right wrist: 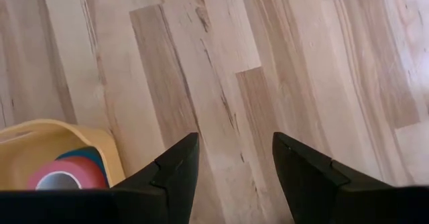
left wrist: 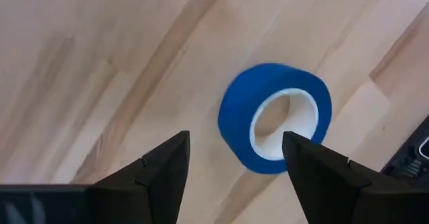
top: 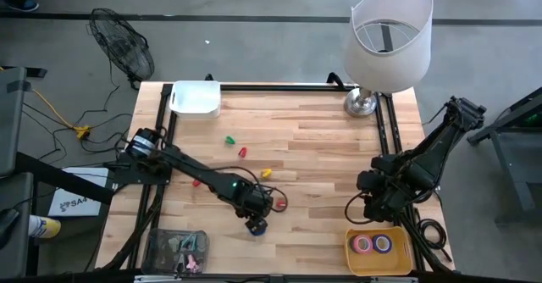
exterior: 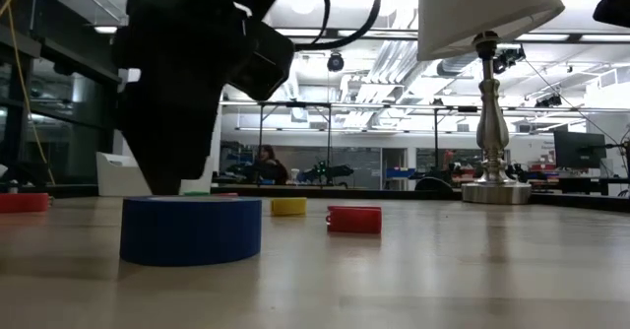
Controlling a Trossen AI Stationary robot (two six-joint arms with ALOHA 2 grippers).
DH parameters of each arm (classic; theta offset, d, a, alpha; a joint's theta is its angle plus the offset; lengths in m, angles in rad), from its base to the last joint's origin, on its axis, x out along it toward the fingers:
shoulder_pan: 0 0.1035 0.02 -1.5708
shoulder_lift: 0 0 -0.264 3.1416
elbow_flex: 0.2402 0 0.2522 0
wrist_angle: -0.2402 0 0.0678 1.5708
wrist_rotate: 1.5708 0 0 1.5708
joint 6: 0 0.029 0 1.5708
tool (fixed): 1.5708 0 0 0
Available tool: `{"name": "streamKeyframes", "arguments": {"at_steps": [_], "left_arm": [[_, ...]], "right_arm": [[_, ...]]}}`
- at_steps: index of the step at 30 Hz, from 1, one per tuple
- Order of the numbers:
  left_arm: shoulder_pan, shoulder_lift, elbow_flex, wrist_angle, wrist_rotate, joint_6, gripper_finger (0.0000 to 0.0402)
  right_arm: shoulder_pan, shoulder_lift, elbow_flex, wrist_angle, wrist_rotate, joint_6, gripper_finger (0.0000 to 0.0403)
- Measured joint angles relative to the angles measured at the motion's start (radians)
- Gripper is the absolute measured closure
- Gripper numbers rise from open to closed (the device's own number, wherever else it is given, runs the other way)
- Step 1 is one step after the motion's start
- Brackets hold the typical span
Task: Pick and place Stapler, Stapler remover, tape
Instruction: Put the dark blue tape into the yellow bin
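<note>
A blue tape roll (left wrist: pixel 275 117) lies flat on the wooden table, near the near edge (top: pixel 257 226) and in the foreground of the low view (exterior: pixel 190 229). My left gripper (left wrist: pixel 234 147) hangs just above it, open, fingers pointing down and touching nothing (top: pixel 254 208). My right gripper (right wrist: pixel 234 147) is open over bare wood at the table's right side (top: pixel 373 202). Small coloured pieces lie on the table: green (top: pixel 229 140), red (top: pixel 243 152), yellow (top: pixel 266 173) and another red (top: pixel 196 182). No stapler is recognisable.
A yellow tray (top: pixel 378 264) at the near right corner holds a pink and a blue tape roll (right wrist: pixel 60 177). A clear bin (top: pixel 174 251) with small items sits near left. A white container (top: pixel 196 97) and a lamp (top: pixel 385 37) stand along the far edge.
</note>
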Motion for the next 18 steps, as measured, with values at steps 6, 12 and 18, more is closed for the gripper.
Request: {"name": "streamKeyframes", "arguments": {"at_steps": [6, 12, 18], "left_arm": [[0.000, 0.000, 0.000, -0.004, -0.009, 0.001, 0.0190], [0.000, 0.000, 0.000, -0.005, -0.033, 0.003, 0.0195], [0.000, 0.000, 0.000, -0.014, -0.034, 0.002, 0.0195]], "right_arm": [[0.000, 0.000, 0.000, 0.000, 0.028, -0.001, 0.0222], [0.000, 0.000, 0.000, 0.000, 0.038, 0.000, 0.0222], [0.000, 0.000, 0.000, 0.001, 0.045, 0.002, 0.0222]]}}
